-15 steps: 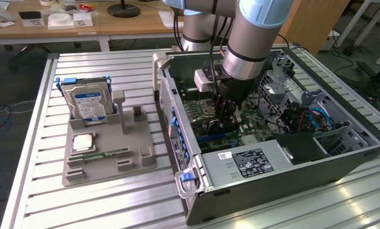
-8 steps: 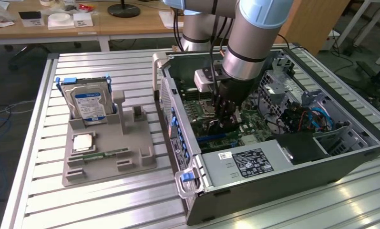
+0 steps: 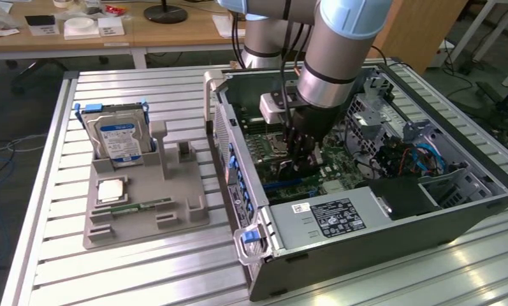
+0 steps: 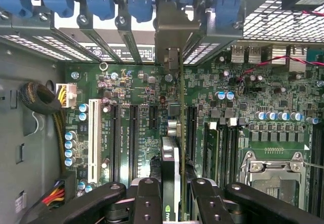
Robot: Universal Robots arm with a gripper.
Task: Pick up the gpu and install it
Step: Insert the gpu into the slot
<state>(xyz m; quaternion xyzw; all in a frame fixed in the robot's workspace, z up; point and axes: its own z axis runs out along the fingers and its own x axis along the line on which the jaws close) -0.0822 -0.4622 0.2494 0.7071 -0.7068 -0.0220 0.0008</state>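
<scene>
The black jaws are closed on the gpu (image 4: 170, 158), a thin black-faced card held on edge over the green motherboard (image 4: 243, 97). Its long axis runs parallel to the black expansion slots (image 4: 133, 133), and its silvery bracket (image 4: 174, 36) points at the rear slot wall. Both sit inside the open black computer case (image 3: 457, 210). On the slatted metal counter (image 3: 152, 268), a grey holder tray (image 3: 134, 229) carries a silver, blue-labelled hard drive (image 3: 118, 140).

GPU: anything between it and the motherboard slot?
Nothing visible. The gripper holds the gpu edge-on over the motherboard, with empty slots beside it. No cable or other card crosses its path; the slot directly beneath is hidden by the card itself.
</scene>
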